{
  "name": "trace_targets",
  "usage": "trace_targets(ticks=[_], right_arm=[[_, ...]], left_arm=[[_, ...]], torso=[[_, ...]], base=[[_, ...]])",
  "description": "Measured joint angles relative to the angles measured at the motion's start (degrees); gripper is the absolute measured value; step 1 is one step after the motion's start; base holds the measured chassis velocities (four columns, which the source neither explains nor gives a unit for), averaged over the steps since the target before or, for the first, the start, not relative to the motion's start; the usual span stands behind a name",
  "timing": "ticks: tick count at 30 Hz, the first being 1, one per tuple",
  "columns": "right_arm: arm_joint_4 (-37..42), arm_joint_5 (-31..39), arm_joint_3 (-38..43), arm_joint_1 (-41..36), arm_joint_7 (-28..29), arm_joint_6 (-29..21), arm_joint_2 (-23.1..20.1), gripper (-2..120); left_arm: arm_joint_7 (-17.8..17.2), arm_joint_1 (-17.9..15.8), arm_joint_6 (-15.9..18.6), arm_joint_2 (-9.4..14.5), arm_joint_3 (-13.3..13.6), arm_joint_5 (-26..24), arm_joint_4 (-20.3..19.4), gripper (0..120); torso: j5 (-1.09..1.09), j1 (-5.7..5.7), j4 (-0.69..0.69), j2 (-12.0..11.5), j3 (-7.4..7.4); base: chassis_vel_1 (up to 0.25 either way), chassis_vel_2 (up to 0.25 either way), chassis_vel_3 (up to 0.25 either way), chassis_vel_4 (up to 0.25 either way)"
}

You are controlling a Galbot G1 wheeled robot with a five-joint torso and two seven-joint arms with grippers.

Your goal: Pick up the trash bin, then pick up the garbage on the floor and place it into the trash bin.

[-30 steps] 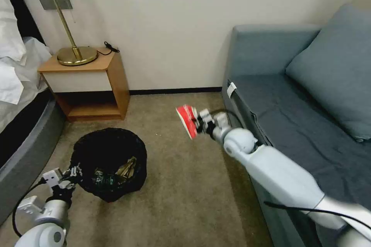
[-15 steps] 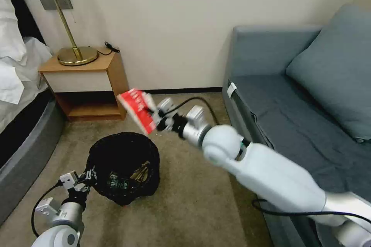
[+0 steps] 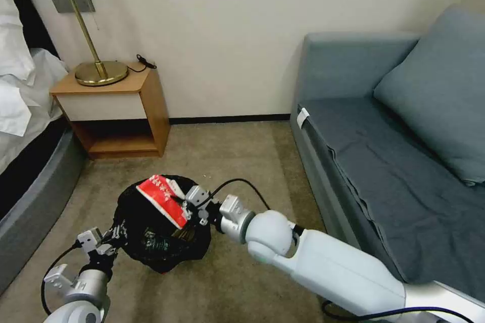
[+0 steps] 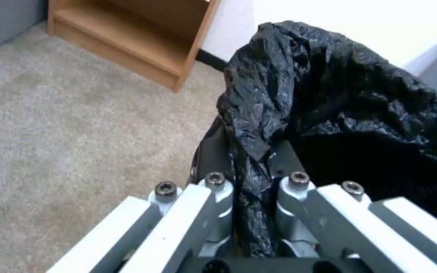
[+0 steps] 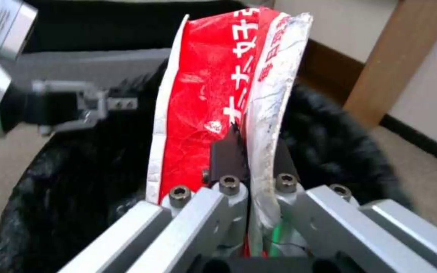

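Observation:
The trash bin (image 3: 151, 257), lined with a crinkly black bag, hangs low over the carpet. My left gripper (image 3: 114, 236) is shut on its near rim, and in the left wrist view the bag (image 4: 340, 98) is pinched between the jaws of this gripper (image 4: 251, 161). My right gripper (image 3: 191, 208) is shut on the red snack wrapper (image 3: 160, 199), a piece of the garbage, held tilted just over the bin's mouth. The right wrist view shows the wrapper (image 5: 203, 94) upright between the fingers (image 5: 227, 151), with the bin's bag (image 5: 340, 151) right behind. More litter (image 3: 154, 242) lies inside the bin.
A wooden nightstand (image 3: 121, 111) with a brass lamp (image 3: 98, 68) stands at the back left, and a bed (image 3: 30, 176) runs along the left edge. A blue-grey sofa (image 3: 384, 161) fills the right side. Carpet (image 3: 232, 161) lies open between them.
My right arm has swung left from beside the sofa, carrying the red wrapper to just over the bin's mouth. The left gripper and bin shifted slightly right.

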Motion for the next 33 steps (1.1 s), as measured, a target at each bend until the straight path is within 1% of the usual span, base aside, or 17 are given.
trace_targets(ticks=[1, 3, 4, 5, 7, 9, 11, 13, 14, 15, 18, 19, 22, 23, 26, 27, 33], right_arm=[[-0.4, -0.4, -0.4, -0.2, 0.0, 0.0, 0.4, 6], [-0.5, -0.6, -0.5, -0.2, 0.1, 0.0, 0.5, 7], [-0.8, -0.9, -0.8, -0.4, 0.1, 0.0, 0.9, 16], [-1.0, -1.1, -1.0, -0.4, 0.2, 0.0, 1.0, 19], [-1.1, -1.3, -1.1, -0.4, 0.3, 0.0, 1.1, 20], [-1.6, -1.7, -1.1, -0.4, 0.3, 0.0, 1.3, 33], [-1.6, -1.7, -1.1, -0.4, 0.4, 0.0, 1.2, 37], [-1.6, -1.8, -1.0, -0.3, 0.5, 0.0, 1.1, 47], [-1.6, -1.8, -1.0, -0.3, 0.5, 0.0, 1.1, 47], [-1.6, -1.8, -0.3, -0.4, 0.7, 0.3, 0.7, 54], [-0.4, -4.4, 2.8, -1.5, 2.2, 1.8, -0.4, 67], [-0.4, -4.4, 2.8, -1.5, 2.2, 1.8, -0.4, 67], [2.7, -8.2, 9.3, -4.1, 4.2, 3.7, -3.3, 81], [2.7, -8.2, 9.3, -4.1, 4.2, 3.7, -3.3, 81], [6.2, -9.7, 16.2, -7.9, 5.0, 4.9, -6.7, 93], [7.7, -10.4, 19.7, -10.9, 4.9, 5.4, -7.6, 99], [12.2, -11.2, 25.4, -17.5, 5.9, 6.5, -10.2, 100]], left_arm=[[0.0, 0.0, 0.0, 0.1, 0.0, -0.1, 0.0, 6], [0.0, 0.0, 0.0, 0.2, 0.0, -0.1, -0.1, 6], [0.0, 0.0, 0.0, 0.3, -0.1, -0.2, -0.1, 6], [0.0, 0.0, 0.0, 0.4, -0.1, -0.3, -0.1, 6], [0.0, 0.0, 0.0, 0.5, -0.1, -0.3, -0.1, 6], [0.0, -0.3, 0.0, 0.9, -0.4, -0.5, 0.3, 6], [0.0, -0.3, 0.0, 1.0, -0.4, -0.5, 0.3, 6], [0.0, -0.5, 0.1, 1.3, -0.5, -0.6, 0.6, 6], [0.0, -0.5, 0.1, 1.3, -0.5, -0.6, 0.6, 6], [0.0, -0.8, 0.1, 1.5, -0.5, -0.6, 1.0, 6], [-0.1, -1.2, 0.5, 1.9, -0.5, -0.6, 1.7, 6], [-0.1, -1.2, 0.5, 1.9, -0.5, -0.6, 1.7, 6], [-0.6, -2.0, 1.5, 3.0, -0.5, -1.0, 3.2, 6], [-0.6, -2.0, 1.5, 3.0, -0.5, -1.0, 3.2, 6], [-0.9, -3.0, 2.0, 3.8, -0.4, -1.3, 5.7, 6], [-0.8, -3.4, 2.1, 4.1, -0.4, -1.4, 7.0, 6], [-0.5, -4.0, 2.1, 4.2, -0.3, -1.5, 9.8, 6]], torso=[[0.00, 0.00, 0.00, 0.0, 0.00], [0.00, 0.00, 0.01, 0.0, 0.00], [0.00, 0.00, 0.01, 0.0, 0.00], [0.00, 0.00, 0.00, 0.0, 0.00], [0.00, 0.00, 0.01, 0.0, 0.00], [0.00, 0.00, 0.00, 0.0, 0.00], [0.00, 0.00, 0.00, 0.0, 0.00], [0.00, 0.00, 0.01, 0.0, 0.00], [0.00, 0.00, 0.01, 0.0, 0.00], [0.00, 0.00, 0.01, 0.0, 0.00], [0.00, 0.00, 0.00, 0.0, 0.00], [0.00, 0.00, 0.00, 0.0, 0.00], [0.00, 0.00, 0.00, 0.0, 0.00], [0.00, 0.00, 0.00, 0.0, 0.00], [0.00, 0.00, 0.01, 0.0, 0.00], [0.00, 0.00, 0.00, 0.0, 0.00], [0.00, 0.00, -0.02, 0.0, 0.00]], base=[[0.000, 0.000, 0.000, 0.000], [0.000, 0.000, 0.000, 0.000], [0.000, 0.000, 0.000, 0.000], [0.000, 0.000, 0.000, 0.000], [0.000, 0.000, 0.000, 0.000], [0.000, 0.000, 0.000, 0.000], [0.000, 0.000, 0.000, 0.000], [0.000, 0.000, 0.000, 0.000], [0.000, 0.000, 0.000, 0.000], [0.000, 0.000, 0.000, 0.000], [0.000, 0.000, 0.000, 0.000], [0.000, 0.000, 0.000, 0.000], [0.000, 0.000, 0.000, 0.000], [0.000, 0.000, 0.000, 0.000], [0.000, 0.000, 0.000, 0.000], [0.000, 0.000, 0.000, 0.000], [0.000, 0.000, 0.000, 0.000]])
